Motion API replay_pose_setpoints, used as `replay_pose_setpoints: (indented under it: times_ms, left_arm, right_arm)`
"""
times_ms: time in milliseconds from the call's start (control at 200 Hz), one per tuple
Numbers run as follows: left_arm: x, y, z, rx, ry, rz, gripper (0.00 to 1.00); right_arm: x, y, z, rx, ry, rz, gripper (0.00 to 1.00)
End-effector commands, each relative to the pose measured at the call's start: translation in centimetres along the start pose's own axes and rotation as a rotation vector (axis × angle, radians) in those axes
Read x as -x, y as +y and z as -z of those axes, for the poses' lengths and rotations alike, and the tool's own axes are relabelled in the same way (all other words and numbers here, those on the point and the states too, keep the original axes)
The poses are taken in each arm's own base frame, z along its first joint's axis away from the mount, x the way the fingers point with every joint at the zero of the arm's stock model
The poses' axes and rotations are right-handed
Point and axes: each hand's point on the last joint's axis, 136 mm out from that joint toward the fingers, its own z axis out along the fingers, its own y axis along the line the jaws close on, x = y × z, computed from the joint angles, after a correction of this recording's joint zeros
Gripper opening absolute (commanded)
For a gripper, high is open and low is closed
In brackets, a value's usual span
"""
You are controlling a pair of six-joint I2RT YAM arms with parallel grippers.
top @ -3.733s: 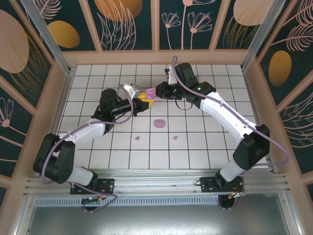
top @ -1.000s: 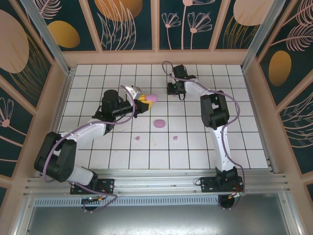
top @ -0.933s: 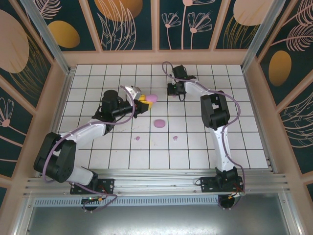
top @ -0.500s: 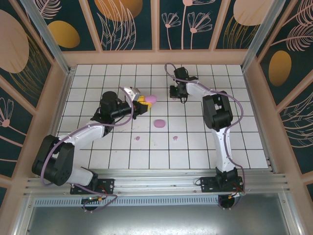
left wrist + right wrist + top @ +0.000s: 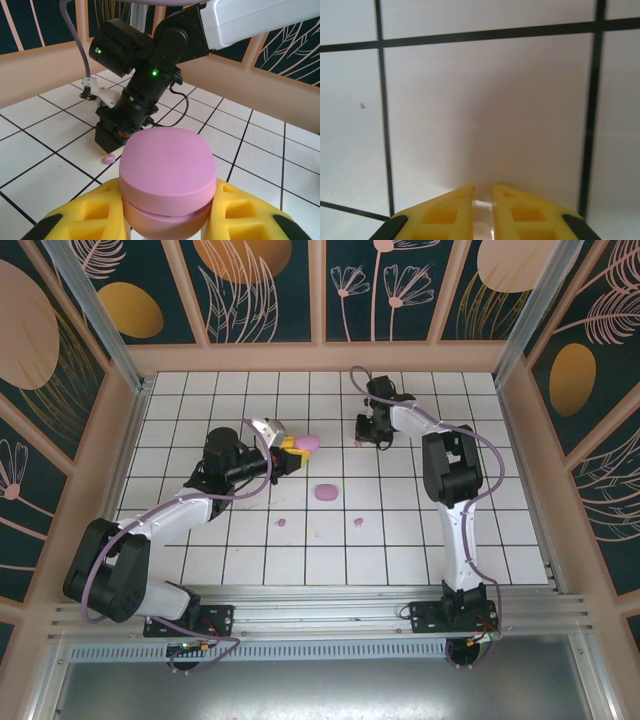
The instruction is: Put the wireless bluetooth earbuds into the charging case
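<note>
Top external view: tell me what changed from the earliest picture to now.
The right gripper left the lilac oval plastic case and swung away rightward. The left gripper still clamps that case. The other lilac oval case and two tiny lilac earbuds stayed put.

My L arm point(image 5: 165, 510), white links w/ black joints, reaches fwd and rightward from its base, elbow low, wrist approx level. Its yellow-padded L gripper point(image 5: 291, 446) is clamped from both sides on a lilac oval plastic case point(image 5: 167, 172), fingers parted just enough to fit it. My R arm point(image 5: 455, 540), same build, stands steep from its base to a black elbow, then the forearm runs far and left. Wrist pitched down, green LEDs lit in the L wrist cam. Yellow-padded R gripper point(image 5: 482, 200) points down, fingers nearly together w/ only a thin slit.
</note>
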Motion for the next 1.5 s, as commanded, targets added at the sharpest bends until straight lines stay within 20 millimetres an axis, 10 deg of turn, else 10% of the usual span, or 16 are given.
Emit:
replay_pose_setpoints:
  times_ms: [0, 606, 876, 1096, 1496]
  left_arm:
    - [0.8, -0.2, 0.3, -0.001, -0.024, -0.016, 0.0]
    - [0.6, -0.2, 0.4, 0.007, -0.016, -0.014, 0.0]
    - [0.4, -0.1, 0.3, 0.006, -0.015, -0.007, 0.0]
    - [0.4, -0.2, 0.3, 0.003, -0.016, -0.004, 0.0]
    - [0.3, -0.1, 0.3, 0.009, -0.009, -0.016, 0.0]
  right_arm:
    - [-0.2, 0.5, 2.8, 0.012, 0.013, 0.098, 0.18]
    - [0.1, 1.1, 4.3, -0.194, -0.004, 0.406, 0.25]
    - [-1.8, 5.9, 6.9, -0.007, -0.03, 0.668, 0.28]
    - [-5.6, 7.9, 5.8, 0.022, 0.041, 1.018, 0.29]
    - [-4.5, 6.2, 3.7, -0.109, 0.085, 1.107, 0.29]
